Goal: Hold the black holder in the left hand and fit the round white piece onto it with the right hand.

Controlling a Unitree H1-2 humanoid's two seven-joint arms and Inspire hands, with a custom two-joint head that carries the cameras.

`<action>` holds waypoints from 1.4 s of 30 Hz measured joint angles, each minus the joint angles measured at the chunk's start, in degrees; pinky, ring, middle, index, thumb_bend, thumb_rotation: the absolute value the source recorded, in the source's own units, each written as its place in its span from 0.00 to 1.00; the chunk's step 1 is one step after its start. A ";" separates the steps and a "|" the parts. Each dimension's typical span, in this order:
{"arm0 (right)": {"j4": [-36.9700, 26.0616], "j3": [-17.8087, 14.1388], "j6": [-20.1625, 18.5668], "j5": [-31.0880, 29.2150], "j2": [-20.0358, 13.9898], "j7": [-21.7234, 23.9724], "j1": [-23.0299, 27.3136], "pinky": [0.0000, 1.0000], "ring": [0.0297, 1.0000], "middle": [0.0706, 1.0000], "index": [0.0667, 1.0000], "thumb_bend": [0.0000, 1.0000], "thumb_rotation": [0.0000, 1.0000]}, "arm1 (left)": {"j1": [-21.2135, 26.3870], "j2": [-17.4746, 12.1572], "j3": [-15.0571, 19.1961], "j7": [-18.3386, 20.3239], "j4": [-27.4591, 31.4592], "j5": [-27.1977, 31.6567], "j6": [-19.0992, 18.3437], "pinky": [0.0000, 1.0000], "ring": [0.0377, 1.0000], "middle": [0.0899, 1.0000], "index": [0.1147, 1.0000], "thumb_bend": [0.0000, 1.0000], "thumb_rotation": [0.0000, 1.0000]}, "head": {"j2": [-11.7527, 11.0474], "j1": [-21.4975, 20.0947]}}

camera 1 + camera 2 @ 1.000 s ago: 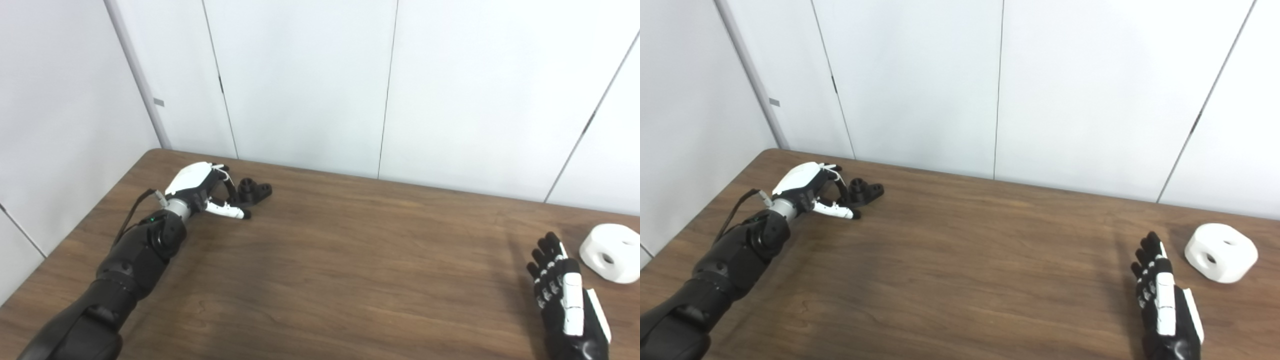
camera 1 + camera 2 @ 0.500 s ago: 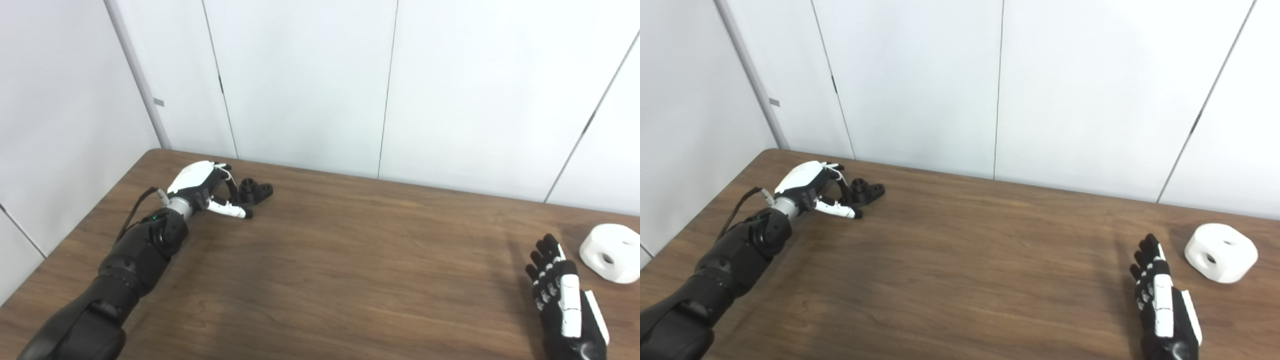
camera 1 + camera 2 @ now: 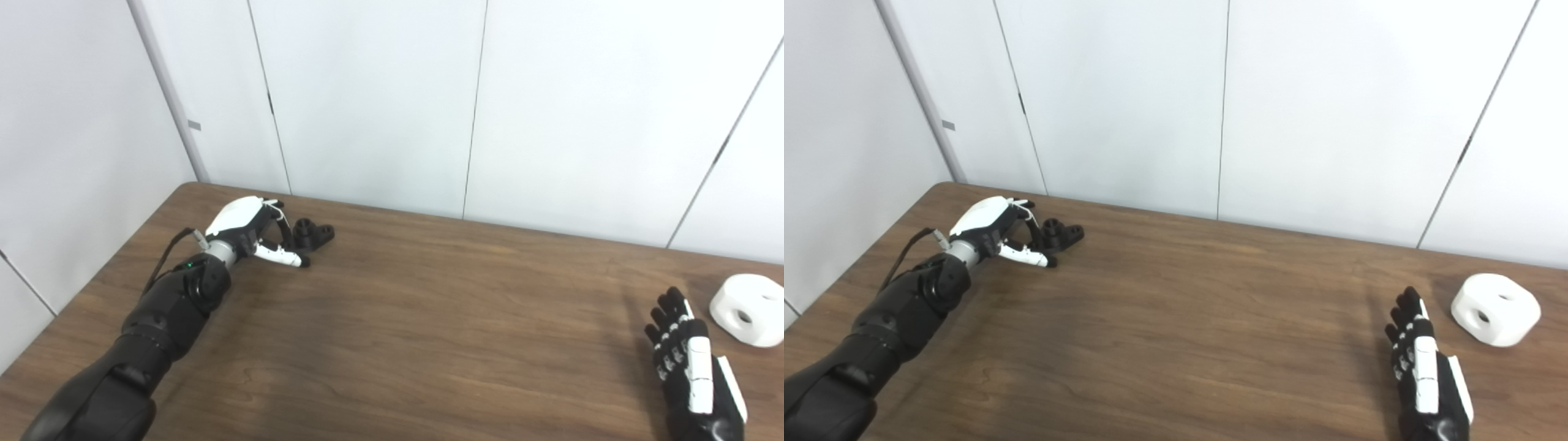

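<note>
Where the left robot hand [image 3: 245, 228] reaches the black holder [image 3: 310, 233] at the far left of the worktop [image 3: 429, 318], the contact zone is hard to read: its dark fingers [image 3: 280, 224] curl over the holder's near-left end and merge with it in colour, so whether the holder is gripped or only touched cannot be told. A black-tipped white thumb [image 3: 283, 257] points right along the surface just in front of the holder. The holder's right end, with two raised round bosses, shows clearly and lies flat on the wood.

The right robot hand [image 3: 1424, 367] is at the near right, fingers straight, close together and pointing to the far side, holding nothing. Its wrist and arm are cut off by the bottom edge in both views. The round white piece [image 3: 1496, 309] lies on the worktop just to the far right of this hand, apart from it, with two dark holes visible. In the left eye view its right side is cut by the frame edge.

The worktop's far edge runs close along the white wall panels [image 3: 367, 104], and the holder lies near that edge. The left corner is rounded. Between the two hands the brown surface is open across the whole middle. The near edge is out of frame.
</note>
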State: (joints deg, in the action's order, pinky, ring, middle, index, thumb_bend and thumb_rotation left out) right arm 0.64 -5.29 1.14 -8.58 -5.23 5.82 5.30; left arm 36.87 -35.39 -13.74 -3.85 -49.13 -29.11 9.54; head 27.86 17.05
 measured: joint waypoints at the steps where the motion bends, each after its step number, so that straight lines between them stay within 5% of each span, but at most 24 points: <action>1: 0.00 -0.01 0.00 -0.04 0.01 0.00 0.00 1.00 1.00 1.00 1.00 0.40 1.00 | -0.02 0.00 0.05 0.02 0.04 0.03 -0.02 1.00 0.99 0.92 0.84 1.00 0.31 | 0.17 0.17; 14: 0.00 -0.02 0.02 -0.48 -0.04 0.01 0.00 1.00 1.00 1.00 1.00 0.39 1.00 | -0.33 -0.01 -0.06 0.80 1.59 -0.07 -2.12 1.00 1.00 1.00 0.99 1.00 0.36 | 0.26 0.44; 42: 0.71 -0.01 0.32 -1.11 -0.25 0.08 0.23 1.00 1.00 1.00 1.00 0.39 1.00 | -2.23 -0.52 2.66 3.29 4.08 2.18 -4.33 1.00 0.99 0.97 1.00 1.00 0.34 | 0.17 2.37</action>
State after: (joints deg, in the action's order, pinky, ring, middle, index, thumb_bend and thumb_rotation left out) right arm 1.35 -5.30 1.47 -9.70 -5.48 5.90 5.53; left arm 34.64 -35.90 -11.08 -0.56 -45.05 -26.94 5.21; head 28.04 19.42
